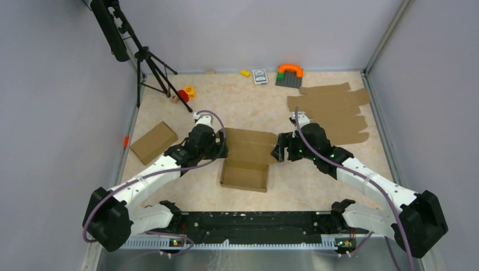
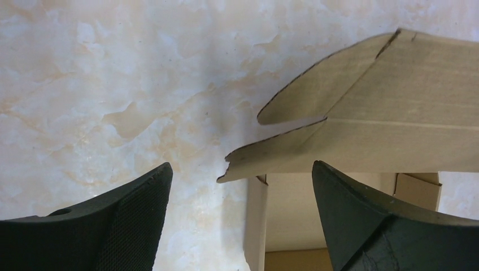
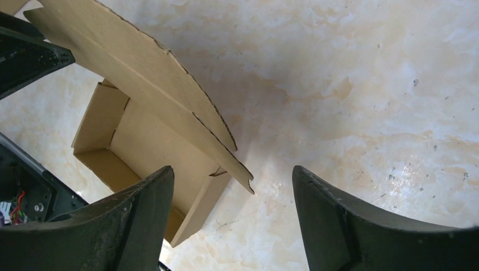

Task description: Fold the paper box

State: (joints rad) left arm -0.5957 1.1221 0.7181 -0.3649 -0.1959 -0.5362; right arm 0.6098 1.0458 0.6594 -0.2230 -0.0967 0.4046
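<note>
mostly creased, matte-brown paper box (image 1: 244, 162)

Pile of flat cardboard sheets (image 1: 333, 110) far right on the marble-look table (image 1: 237, 101). Closed brown box (image 1: 153, 142) lies left, near the edge. Black tripod (image 1: 149, 70) back left, with red (image 1: 183, 95) and yellow toys (image 1: 190, 90) by its feet. Along the back wall: yellow block (image 1: 245, 73), card pack (image 1: 260, 76), orange arch (image 1: 290, 70) on a dark base.

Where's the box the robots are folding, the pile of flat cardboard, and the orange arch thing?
paper box (image 1: 244, 172): top view, floor of its tray.
pile of flat cardboard (image 1: 333, 113): top view, middle of the pile.
orange arch (image 1: 290, 67): top view, top of its curve.
</note>
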